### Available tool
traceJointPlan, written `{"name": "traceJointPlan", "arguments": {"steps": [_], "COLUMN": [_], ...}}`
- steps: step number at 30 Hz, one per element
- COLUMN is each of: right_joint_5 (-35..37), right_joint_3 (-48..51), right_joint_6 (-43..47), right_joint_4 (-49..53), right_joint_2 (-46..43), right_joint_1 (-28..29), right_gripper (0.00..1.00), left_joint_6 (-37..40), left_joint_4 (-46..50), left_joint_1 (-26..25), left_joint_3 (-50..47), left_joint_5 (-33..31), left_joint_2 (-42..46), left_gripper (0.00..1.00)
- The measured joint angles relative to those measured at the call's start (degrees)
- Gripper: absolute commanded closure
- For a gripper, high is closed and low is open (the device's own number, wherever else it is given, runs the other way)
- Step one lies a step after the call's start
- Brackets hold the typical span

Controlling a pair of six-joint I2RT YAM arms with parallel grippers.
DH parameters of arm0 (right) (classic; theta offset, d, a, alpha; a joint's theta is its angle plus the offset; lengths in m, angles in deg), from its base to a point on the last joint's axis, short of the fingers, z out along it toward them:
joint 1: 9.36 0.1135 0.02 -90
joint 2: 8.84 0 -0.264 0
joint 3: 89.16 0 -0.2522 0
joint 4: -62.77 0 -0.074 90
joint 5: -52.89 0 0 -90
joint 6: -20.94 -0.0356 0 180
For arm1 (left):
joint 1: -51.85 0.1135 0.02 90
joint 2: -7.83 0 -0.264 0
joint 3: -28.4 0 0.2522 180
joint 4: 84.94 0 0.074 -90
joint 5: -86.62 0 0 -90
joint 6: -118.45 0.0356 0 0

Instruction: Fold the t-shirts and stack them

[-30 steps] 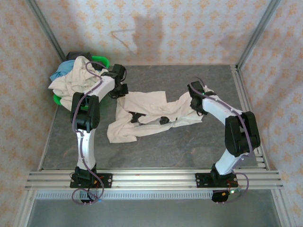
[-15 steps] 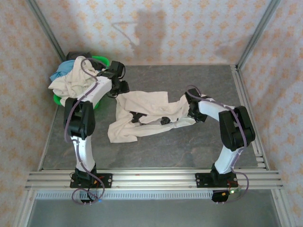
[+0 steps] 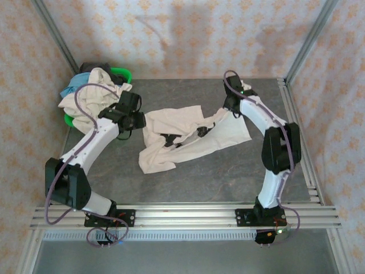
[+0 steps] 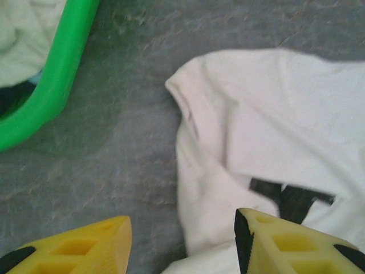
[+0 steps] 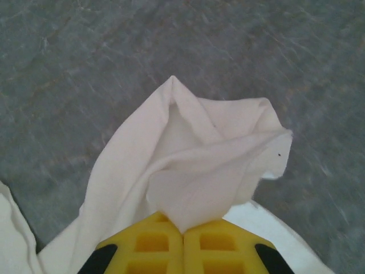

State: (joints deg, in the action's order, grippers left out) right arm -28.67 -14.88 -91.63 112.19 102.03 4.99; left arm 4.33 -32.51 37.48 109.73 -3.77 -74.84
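Cream-white t-shirt (image 3: pixel 188 137) crumpled mid-tabletop (image 3: pixel 228 171), one corner pinched.
The right hand (image 5: pixel 183 225) is clamped on a bunched fold of it, toward the far right corner. The left hand (image 4: pixel 181 221) hangs over the shirt's left edge with fingers apart, gripping nothing. The black print (image 4: pixel 291 197) is too creased to read. Other t-shirts (image 3: pixel 94 94) heap in the green basket (image 3: pixel 122 73) at the far left corner.
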Motion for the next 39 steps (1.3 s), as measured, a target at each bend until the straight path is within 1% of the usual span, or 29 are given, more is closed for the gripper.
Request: {"name": "traceJointPlan", "arguments": {"steps": [1,3,5,7,10,12,14,16,18,20,24,27,30,31,33,34,36,37,38,39], "right_joint_5": [-0.9,-1.9,-2.1,-2.0,-1.5,-1.4,-1.5,-2.6,-4.1,-5.6,-6.8,-7.2,-7.2,-7.1,-6.6,-6.5,-6.1,-5.9,-5.6,-5.5], "right_joint_3": [-3.0,-5.8,-2.6,5.0,18.9,26.2,31.4,35.2,37.0,37.0,34.6,32.2,30.4,29.9,29.2,28.9,28.9,28.9,28.9,29.0], "right_joint_6": [0.4,1.8,1.9,1.5,0.3,-0.9,-1.8,-2.6,-3.2,-3.5,-3.8,-4.0,-4.4,-4.5,-4.7,-4.8,-5.1,-5.2,-5.3,-5.4], "right_joint_4": [0.0,-0.3,-0.5,-1.3,-0.9,-0.9,-2.0,-3.6,-5.0,-6.8,-10.2,-12.3,-14.1,-14.4,-14.1,-13.8,-13.5,-13.2,-13.0,-13.0], "right_joint_2": [2.6,6.0,5.1,0.7,-9.6,-16.0,-19.7,-20.6,-19.3,-17.3,-12.9,-10.1,-7.5,-6.6,-5.5,-5.5,-5.4,-5.4,-5.4,-5.6], "right_joint_1": [-0.9,-2.5,-3.1,-3.0,-2.5,-2.7,-3.3,-4.2,-5.1,-5.7,-5.8,-6.1,-6.6,-6.7,-6.9,-7.0,-7.3,-7.5,-7.6,-7.7], "right_gripper": [0.62,0.46,0.34,0.30,0.30,0.31,0.33,0.34,0.34,0.35,0.38,0.39,0.43,0.45,0.50,0.55,0.67,0.74,0.78,0.84], "left_joint_6": [-0.2,-1.0,-1.7,-2.6,-4.3,-5.6,-6.2,-6.6,-6.9,-7.0,-6.9,-6.6,-6.0,-5.8,-5.4,-5.0,-4.1,-3.7,-3.3,-3.1], "left_joint_4": [0.0,0.0,-0.1,-0.5,-1.3,-2.4,-3.3,-4.5,-6.6,-8.6,-10.5,-11.6,-12.9,-13.4,-14.1,-14.2,-14.5,-14.5,-14.5,-14.5], "left_joint_1": [-0.3,-1.4,-3.4,-6.2,-10.7,-13.2,-15.0,-15.8,-16.0,-16.0,-16.0,-16.0,-15.7,-15.6,-14.8,-14.4,-13.6,-13.2,-12.8,-12.4], "left_joint_3": [-1.4,-5.0,-7.9,-10.8,-15.2,-18.2,-20.1,-21.0,-21.1,-20.9,-18.2,-14.9,-12.2,-11.6,-10.7,-10.4,-10.1,-10.0,-10.0,-10.0], "left_joint_5": [-0.1,-0.4,-0.8,-1.1,-1.1,-0.6,0.2,1.5,2.3,2.7,2.8,2.7,2.7,2.8,2.9,3.0,3.3,3.5,3.8,4.3], "left_joint_2": [1.0,3.6,5.9,8.2,10.4,10.7,10.0,8.3,5.5,2.4,-4.1,-7.4,-9.5,-10.1,-11.3,-12.0,-13.3,-13.9,-14.2,-14.3], "left_gripper": [0.47,0.44,0.41,0.40,0.37,0.35,0.34,0.33,0.32,0.32,0.36,0.37,0.41,0.43,0.50,0.52,0.59,0.65,0.73,0.78]}}
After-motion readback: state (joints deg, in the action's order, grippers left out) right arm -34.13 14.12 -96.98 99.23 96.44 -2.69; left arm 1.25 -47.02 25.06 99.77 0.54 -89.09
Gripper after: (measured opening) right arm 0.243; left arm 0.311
